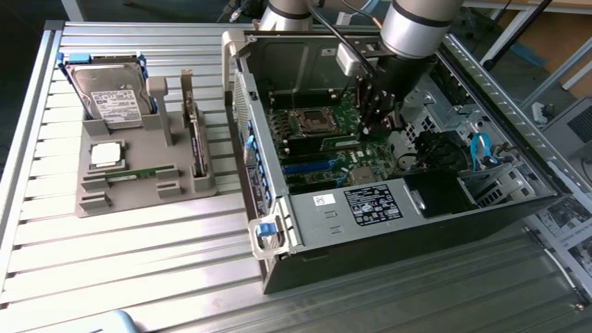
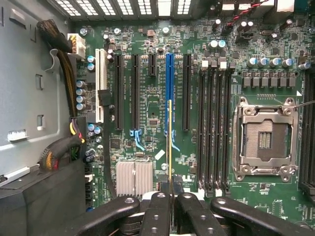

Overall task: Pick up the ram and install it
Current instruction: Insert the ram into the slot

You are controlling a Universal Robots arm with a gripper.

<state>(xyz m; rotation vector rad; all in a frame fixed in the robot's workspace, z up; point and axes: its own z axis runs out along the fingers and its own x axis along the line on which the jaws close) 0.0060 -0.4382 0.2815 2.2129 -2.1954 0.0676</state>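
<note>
Currently, hand clamped on the ram, stick held edge-on over the motherboard, inside the open computer case, on the surface.

Premises: robotics assembly lab. Evidence: slatted aluminium worktop; opened computer tower; grey parts fixture at its 9 o'clock, holding a hard drive; industrial robot arm at 12 o'clock.

Open computer case, hard drive

Gripper deep inside the open computer case, above the motherboard
</note>
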